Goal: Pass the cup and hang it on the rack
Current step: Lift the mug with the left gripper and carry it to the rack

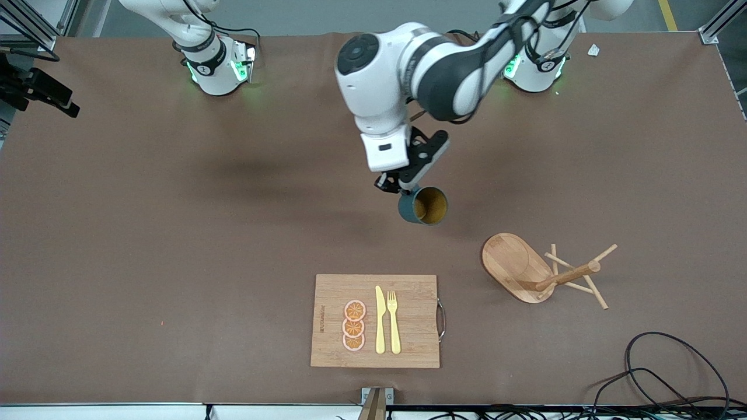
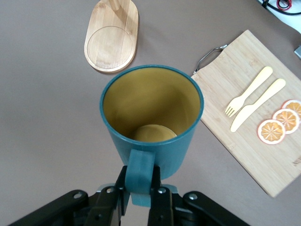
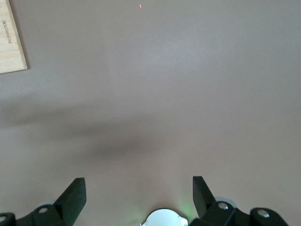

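The cup (image 1: 424, 205), dark teal with a yellow inside, hangs in the air over the middle of the table, its mouth turned toward the front camera. My left gripper (image 1: 402, 188) is shut on its side handle; in the left wrist view the fingers (image 2: 140, 181) pinch the handle below the cup (image 2: 155, 108). The rack (image 1: 525, 268), a light wooden mug tree with an oval base, is nearer the front camera, toward the left arm's end; its post and pegs (image 1: 578, 273) point that way. My right gripper (image 3: 138, 197) waits open over bare table, nothing between its fingers.
A bamboo cutting board (image 1: 332, 326) lies near the table's front edge, carrying three orange slices (image 1: 353, 325), a yellow knife (image 1: 380, 321) and a fork (image 1: 394, 322). Black cables (image 1: 671, 373) curl at the front corner at the left arm's end. The rack's base (image 2: 112, 40) shows off to one side of the cup.
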{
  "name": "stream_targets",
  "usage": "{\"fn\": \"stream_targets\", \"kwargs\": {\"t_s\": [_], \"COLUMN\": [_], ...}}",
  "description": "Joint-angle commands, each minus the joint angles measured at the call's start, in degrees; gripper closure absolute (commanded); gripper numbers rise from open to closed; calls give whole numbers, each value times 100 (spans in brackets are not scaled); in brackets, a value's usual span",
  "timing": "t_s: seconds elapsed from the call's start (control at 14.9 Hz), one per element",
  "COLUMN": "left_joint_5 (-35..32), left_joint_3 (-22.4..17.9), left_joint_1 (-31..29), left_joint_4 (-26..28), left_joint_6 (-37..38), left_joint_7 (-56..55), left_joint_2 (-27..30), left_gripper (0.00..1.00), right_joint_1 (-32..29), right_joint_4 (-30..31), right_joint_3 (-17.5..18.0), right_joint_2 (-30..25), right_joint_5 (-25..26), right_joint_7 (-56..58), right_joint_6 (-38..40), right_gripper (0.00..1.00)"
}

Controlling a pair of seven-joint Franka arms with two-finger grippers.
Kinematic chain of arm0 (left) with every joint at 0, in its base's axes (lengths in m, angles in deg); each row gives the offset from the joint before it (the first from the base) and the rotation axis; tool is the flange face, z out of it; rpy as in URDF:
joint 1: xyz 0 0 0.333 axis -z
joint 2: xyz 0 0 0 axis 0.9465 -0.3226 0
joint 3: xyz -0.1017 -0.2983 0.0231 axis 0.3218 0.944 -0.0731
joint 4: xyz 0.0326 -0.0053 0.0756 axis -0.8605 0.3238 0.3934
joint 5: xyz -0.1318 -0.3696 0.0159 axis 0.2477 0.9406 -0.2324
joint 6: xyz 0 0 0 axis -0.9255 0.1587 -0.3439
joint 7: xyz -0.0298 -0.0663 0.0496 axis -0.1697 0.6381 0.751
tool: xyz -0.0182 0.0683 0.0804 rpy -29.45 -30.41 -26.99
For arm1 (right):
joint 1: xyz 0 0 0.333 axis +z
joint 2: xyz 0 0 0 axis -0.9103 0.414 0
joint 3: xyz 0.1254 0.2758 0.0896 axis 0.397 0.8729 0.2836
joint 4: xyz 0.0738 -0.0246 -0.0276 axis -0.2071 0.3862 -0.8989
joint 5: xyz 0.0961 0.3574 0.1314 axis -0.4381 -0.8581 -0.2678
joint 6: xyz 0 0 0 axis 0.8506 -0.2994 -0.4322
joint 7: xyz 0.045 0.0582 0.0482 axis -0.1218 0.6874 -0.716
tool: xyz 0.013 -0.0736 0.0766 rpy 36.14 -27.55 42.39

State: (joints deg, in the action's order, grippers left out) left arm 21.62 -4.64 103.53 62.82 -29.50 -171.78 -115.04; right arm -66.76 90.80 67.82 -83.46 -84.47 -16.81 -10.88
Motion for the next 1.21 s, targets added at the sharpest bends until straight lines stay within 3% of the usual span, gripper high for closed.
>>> {"fn": "stream_targets", "kwargs": {"t_s": [0.0, 0.4, 0.94, 1.14], "left_joint_5": [737, 2757, 5386, 5503], "left_joint_3": [39, 31, -4, -22], "left_joint_1": [-482, -1765, -3243, -3419], "left_joint_4": [119, 137, 207, 233], "left_joint_6": [-79, -185, -159, -150], "left_joint_7": [592, 1998, 3529, 3671], "left_joint_2": [365, 787, 726, 578], "left_gripper": [100, 100, 100, 100], "right_joint_1": [-160, -160, -151, -160], "right_joint_4": [-13, -13, -4, -4], "right_joint_3": [83, 74, 65, 56], "right_joint_2": [-43, 53, 53, 53], "right_joint_5": [-15, -15, -76, -121], "right_joint_7": [-92, -31, 92, 162], "right_joint_6": [82, 47, 29, -50], "right_gripper": [0, 0, 0, 0]}}
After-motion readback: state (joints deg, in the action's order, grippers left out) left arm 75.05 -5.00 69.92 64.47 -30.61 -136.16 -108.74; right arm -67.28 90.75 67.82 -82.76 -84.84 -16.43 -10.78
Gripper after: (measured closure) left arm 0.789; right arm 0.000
